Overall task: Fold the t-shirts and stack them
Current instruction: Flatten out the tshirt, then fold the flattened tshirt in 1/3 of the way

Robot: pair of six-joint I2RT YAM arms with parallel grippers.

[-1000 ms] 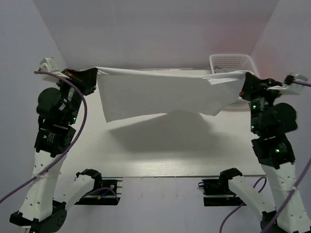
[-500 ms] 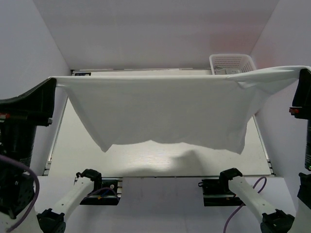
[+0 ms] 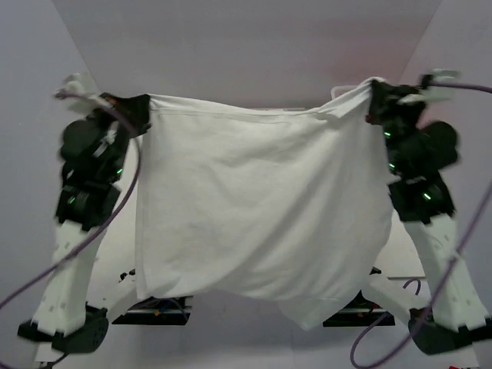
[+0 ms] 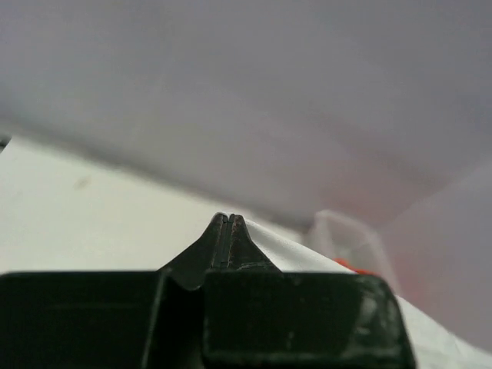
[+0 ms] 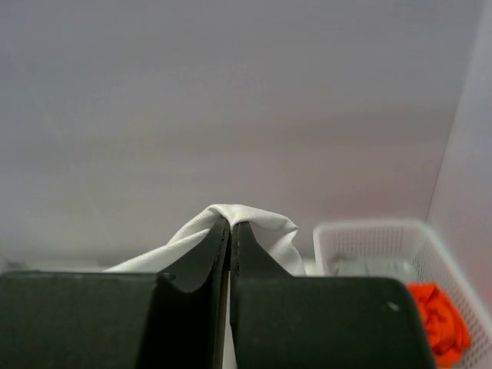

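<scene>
The white t-shirt (image 3: 261, 207) hangs spread in the air between my two arms and hides most of the table. My left gripper (image 3: 146, 104) is shut on its upper left corner; that cloth edge shows in the left wrist view (image 4: 284, 250) beside the closed gripper (image 4: 228, 219). My right gripper (image 3: 371, 88) is shut on the upper right corner, where cloth (image 5: 254, 223) bunches over the closed gripper (image 5: 231, 224). The orange t-shirt (image 5: 437, 319) lies crumpled in the basket.
A white plastic lattice basket (image 5: 369, 234) stands at the back right against the wall, with a pale cloth inside beside the orange one. Its blurred outline also shows in the left wrist view (image 4: 346, 231). Both arm bases sit at the near table edge.
Both arms have swung the white t-shirt through the air so that it now spreads out as a wide sheet facing the top camera. Both grippers keep their hold.
</scene>
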